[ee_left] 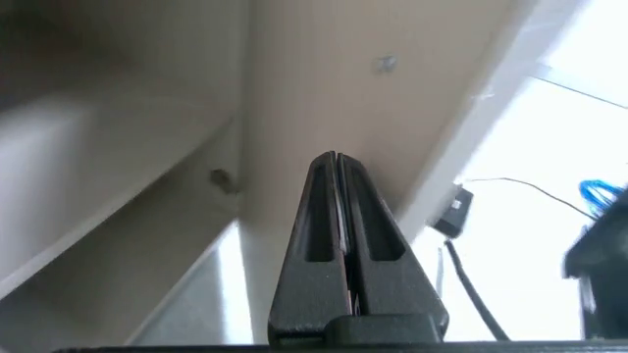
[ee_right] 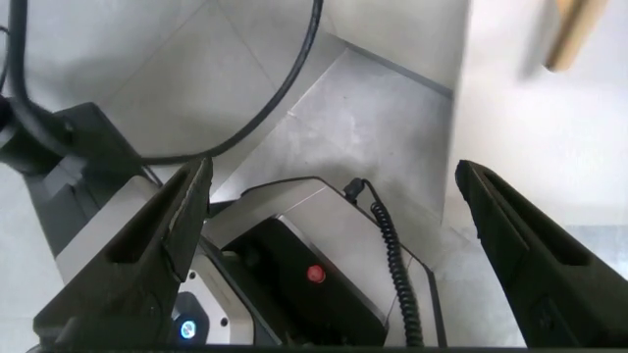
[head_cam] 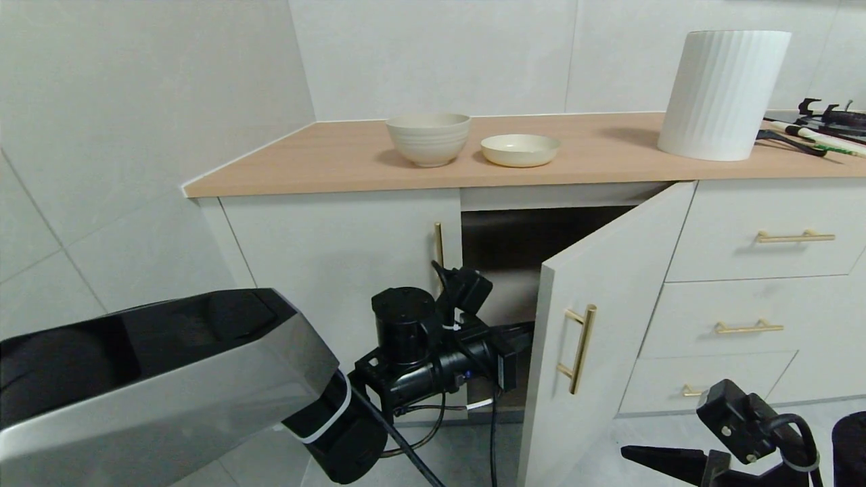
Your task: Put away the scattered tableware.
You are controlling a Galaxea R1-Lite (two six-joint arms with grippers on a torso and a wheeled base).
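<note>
Two fingers of the left gripper [ee_left: 336, 167] press shut on nothing, inside one open cupboard [head_cam: 500, 237]. Right gripper [ee_right: 334, 169] fingers spread wide, well above the floor. One bowl [head_cam: 428, 138] and one dish [head_cam: 519, 149] sit side by side on the counter [head_cam: 325, 159].

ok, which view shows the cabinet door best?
Head view: whole open door with handle. Right wrist catches an edge of it and the handle tip. Left wrist: a pale panel, maybe its inner face.

cream ribbed bowl [head_cam: 428, 138], upright beside shallow dish [head_cam: 519, 149], on countertop [head_cam: 325, 159]
</note>
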